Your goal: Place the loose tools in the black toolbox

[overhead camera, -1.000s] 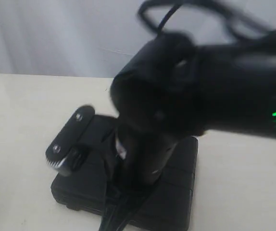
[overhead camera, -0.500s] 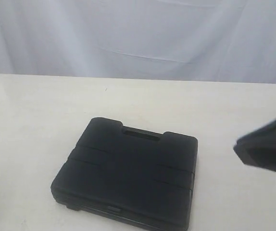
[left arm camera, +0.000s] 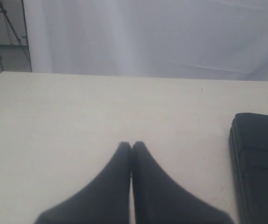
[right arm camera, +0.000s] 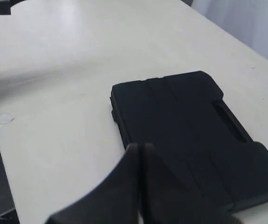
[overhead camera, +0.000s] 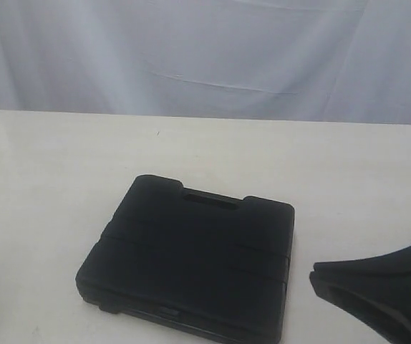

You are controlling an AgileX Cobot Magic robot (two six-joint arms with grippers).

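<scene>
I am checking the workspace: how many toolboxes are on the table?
1. The black toolbox lies shut on the white table, toward the front middle of the exterior view. Another could be outside the views.

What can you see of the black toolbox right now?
The black toolbox is shut and lies flat on the pale table, turned at a slant to its edge. It looks like matte moulded plastic, with rounded corners, shallow grooves across the lid and a recessed handle slot along one side. Only the table touches it.
</scene>
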